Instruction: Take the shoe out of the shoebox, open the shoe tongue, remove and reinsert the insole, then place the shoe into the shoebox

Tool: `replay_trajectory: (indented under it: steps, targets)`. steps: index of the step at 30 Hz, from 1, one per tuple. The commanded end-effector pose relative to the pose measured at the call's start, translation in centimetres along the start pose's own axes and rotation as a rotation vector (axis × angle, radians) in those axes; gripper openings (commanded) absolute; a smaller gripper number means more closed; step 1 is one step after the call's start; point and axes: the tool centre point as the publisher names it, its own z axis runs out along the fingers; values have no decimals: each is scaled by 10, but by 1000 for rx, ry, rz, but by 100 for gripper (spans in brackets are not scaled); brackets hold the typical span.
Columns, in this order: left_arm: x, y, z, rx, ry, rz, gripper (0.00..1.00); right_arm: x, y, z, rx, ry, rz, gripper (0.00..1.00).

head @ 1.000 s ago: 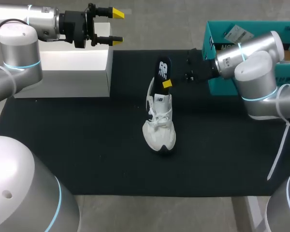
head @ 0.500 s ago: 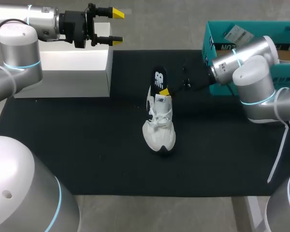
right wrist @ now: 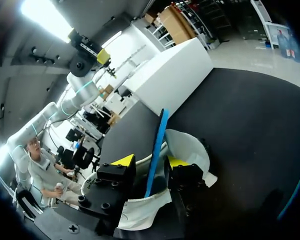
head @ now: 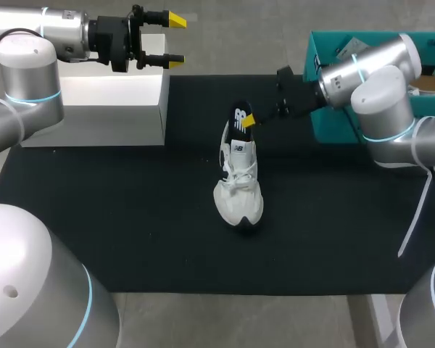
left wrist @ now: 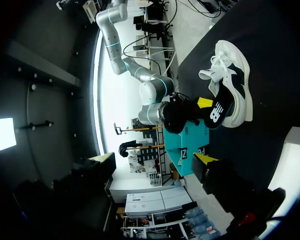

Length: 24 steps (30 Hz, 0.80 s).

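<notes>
A white shoe [head: 238, 185] stands on the black mat, toe toward the front. A black insole [head: 238, 118] sticks up out of its heel opening. My right gripper [head: 246, 121] comes in from the right at the insole's top. In the right wrist view the insole [right wrist: 155, 145] stands edge-on between the yellow-tipped fingers [right wrist: 122, 161], with a gap on each side, so the right gripper [right wrist: 150, 162] is open. The shoe's collar [right wrist: 187, 147] lies just ahead. My left gripper [head: 167, 40] hangs open and empty over the white block, far from the shoe [left wrist: 235, 85].
The teal shoebox [head: 317, 69] sits at the back right, behind my right arm. A white block [head: 94, 105] stands at the back left on the black mat [head: 130, 217].
The insole has sunk lower into the shoe's heel. My right gripper's fingers, closed on it before, have parted. The left arm has not moved.
</notes>
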Motion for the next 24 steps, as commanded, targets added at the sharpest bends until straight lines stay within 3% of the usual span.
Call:
replay_trajectory:
  steps: [1, 15, 24]
  targets:
    - [0, 0, 0, 0, 2, 2, 100, -4, -1, 7, 0, 5, 6, 0]
    - [0, 0, 0, 0, 2, 2, 100, 10, -34, 26, 42, 36, 88, 0]
    - [0, 0, 0, 0, 2, 2, 100, 13, -43, 34, 74, 57, 118, 0]
